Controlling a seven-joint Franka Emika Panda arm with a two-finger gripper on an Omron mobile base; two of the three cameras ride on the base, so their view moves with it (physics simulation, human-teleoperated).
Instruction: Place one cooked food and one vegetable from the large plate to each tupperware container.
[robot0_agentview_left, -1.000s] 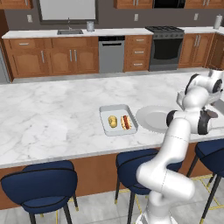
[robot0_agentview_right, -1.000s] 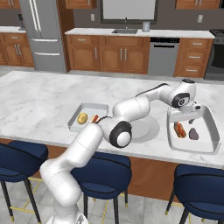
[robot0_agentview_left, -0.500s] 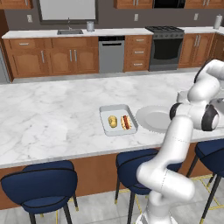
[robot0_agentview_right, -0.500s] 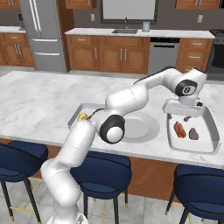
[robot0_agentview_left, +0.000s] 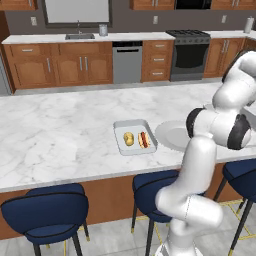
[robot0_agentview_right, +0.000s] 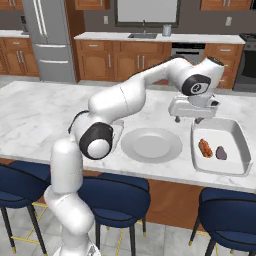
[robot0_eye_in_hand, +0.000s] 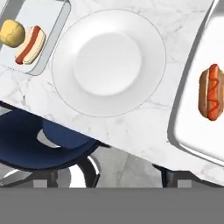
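The large plate (robot0_agentview_right: 151, 145) (robot0_eye_in_hand: 109, 61) (robot0_agentview_left: 172, 135) lies bare on the marble island. Left of it, the smaller tupperware container (robot0_agentview_left: 135, 137) (robot0_eye_in_hand: 48, 43) holds the yellowish vegetable (robot0_agentview_left: 128, 138) (robot0_eye_in_hand: 12, 33) and a hot dog (robot0_agentview_left: 144, 139) (robot0_eye_in_hand: 29, 43). On the plate's right, the larger tupperware container (robot0_agentview_right: 220, 145) (robot0_eye_in_hand: 192, 109) holds a hot dog (robot0_agentview_right: 205, 147) (robot0_eye_in_hand: 210, 97) and a dark purplish lump (robot0_agentview_right: 221, 153). My gripper (robot0_agentview_right: 188, 120) hangs open and empty above the counter, over the gap between the plate and the larger container.
Blue stools (robot0_eye_in_hand: 61, 144) (robot0_agentview_right: 227, 205) stand along the island's near edge. Wide bare marble (robot0_agentview_left: 60, 135) stretches left of the smaller container. My own arm arches over the plate in the right base view.
My hand has lifted away from the larger container and drifted toward the plate. The food in both containers has not moved.
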